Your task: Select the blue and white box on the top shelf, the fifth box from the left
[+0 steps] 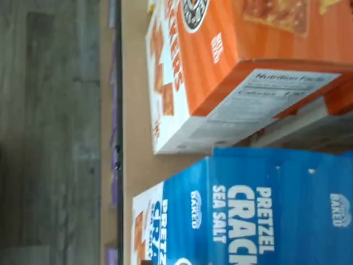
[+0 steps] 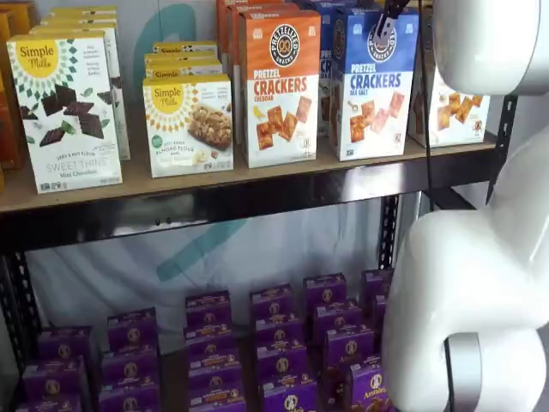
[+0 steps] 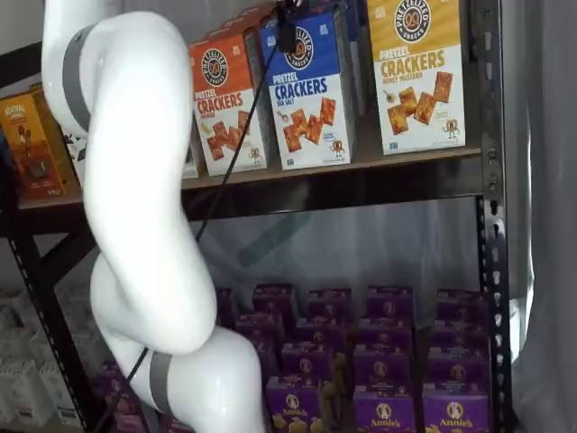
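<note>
Hovering at the blue box (image 2: pixel 372 84) top, end effector (image 2: pixel 386 19) state unclear; next, descend and grip

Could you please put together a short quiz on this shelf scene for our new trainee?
1. True or false: the blue and white box stands upright on the top shelf.
2. Which box stands directly beside it on the side toward the Simple Mills boxes? A) the orange-topped cracker box B) a purple box C) a green box
3. Fill in: in both shelf views the black fingers of the gripper hang in front of the blue and white box's ____ part.

Key:
1. True.
2. A.
3. Upper, near its round logo. Whether the fingers are open or shut cannot be told.
</note>
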Controlling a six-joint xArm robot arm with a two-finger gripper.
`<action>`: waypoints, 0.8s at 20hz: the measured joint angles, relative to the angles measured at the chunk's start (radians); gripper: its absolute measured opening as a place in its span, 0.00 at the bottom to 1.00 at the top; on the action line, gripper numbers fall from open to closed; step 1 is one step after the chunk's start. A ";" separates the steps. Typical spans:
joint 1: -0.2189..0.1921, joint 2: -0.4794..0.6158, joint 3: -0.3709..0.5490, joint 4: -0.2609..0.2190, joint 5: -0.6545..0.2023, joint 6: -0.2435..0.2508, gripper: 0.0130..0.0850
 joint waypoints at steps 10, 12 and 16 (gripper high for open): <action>0.060 0.040 -0.031 -0.112 0.033 0.020 1.00; 0.065 0.046 -0.034 -0.119 0.039 0.023 1.00; 0.069 0.063 -0.053 -0.127 0.067 0.025 1.00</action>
